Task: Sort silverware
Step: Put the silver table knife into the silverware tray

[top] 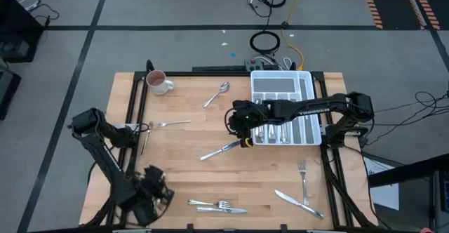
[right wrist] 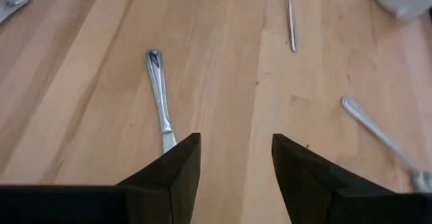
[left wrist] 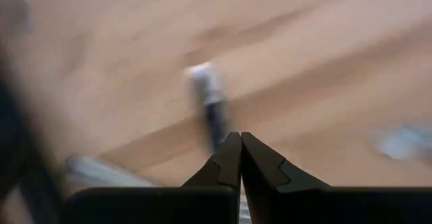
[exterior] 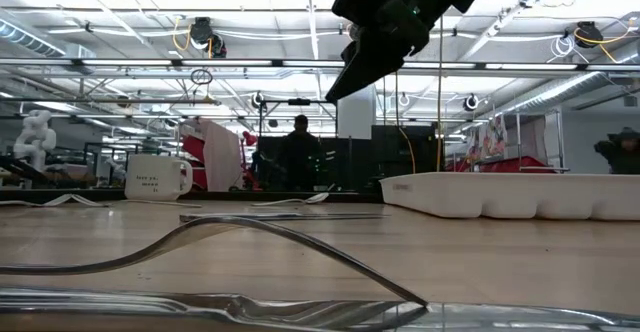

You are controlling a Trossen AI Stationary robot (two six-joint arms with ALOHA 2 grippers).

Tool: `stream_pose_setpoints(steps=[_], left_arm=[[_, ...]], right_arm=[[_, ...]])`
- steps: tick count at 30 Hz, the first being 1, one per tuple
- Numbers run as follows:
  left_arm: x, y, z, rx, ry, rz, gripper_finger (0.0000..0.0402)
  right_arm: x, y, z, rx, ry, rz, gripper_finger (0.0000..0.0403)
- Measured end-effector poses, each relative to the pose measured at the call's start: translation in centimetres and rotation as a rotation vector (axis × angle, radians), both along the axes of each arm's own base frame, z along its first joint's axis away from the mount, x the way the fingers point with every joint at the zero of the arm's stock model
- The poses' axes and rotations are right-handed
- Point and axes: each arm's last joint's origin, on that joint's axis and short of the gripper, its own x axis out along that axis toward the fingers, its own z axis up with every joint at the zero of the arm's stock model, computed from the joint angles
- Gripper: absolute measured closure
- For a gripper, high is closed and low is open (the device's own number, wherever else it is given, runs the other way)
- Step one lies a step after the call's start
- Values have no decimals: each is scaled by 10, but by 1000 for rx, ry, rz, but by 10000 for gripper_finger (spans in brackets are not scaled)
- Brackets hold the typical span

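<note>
Right up close in the low view lies a fork (exterior: 200,247) on its side, and under it a flat knife (exterior: 300,312), both on the near edge of the worktop (top: 182,163).

Up above hangs the right hand (top: 238,124). Its fingers (right wrist: 169,170) are spread open and hold nothing. It hovers over the middle of the worktop, just left of the white tray (top: 312,85), which has some silverware in it. Just under the hand lies a knife (top: 219,150). A spoon (top: 217,95) lies farther off, a second fork (top: 168,123) to the left near the mug (top: 158,82), and more pieces (top: 303,191) near the front.

The left hand (top: 151,191) moves at the near left corner, pinched shut and empty.

I think the hand could slip. The knife is thin and flat, so the fingers might push it away or scrape the wood.
</note>
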Motion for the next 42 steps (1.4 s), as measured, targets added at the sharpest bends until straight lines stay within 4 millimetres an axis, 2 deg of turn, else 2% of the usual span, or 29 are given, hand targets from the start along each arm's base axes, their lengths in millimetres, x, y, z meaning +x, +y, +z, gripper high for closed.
stream_pose_setpoints(steps=[7, 10, 12, 17, 23, 29, 34, 42], left_arm=[[5, 7, -16, -87, 51, 111, 370], [16, 7, -17, -127, -11, 132, 344], [19, 11, -17, -91, -23, 109, 323], [19, 19, -18, -119, 117, 156, 270], [17, 10, -18, -213, 148, 251, 230], [23, 0, -27, -273, 130, 188, 219], [21, -2, -38, -274, 246, 168, 218], [23, -3, -39, -286, 243, 170, 218]], right_arm=[[0, 0, 0, 71, 8, -68, 232], [0, 0, 0, 85, 7, -82, 232], [0, 0, 0, 89, 8, -85, 232], [0, 0, 0, 95, 9, -89, 231], [0, 0, 0, 86, 8, -78, 231], [0, 0, 0, 85, 8, -76, 231], [0, 0, 0, 85, 9, -77, 231], [-1, 0, -1, 85, 9, -76, 231]])
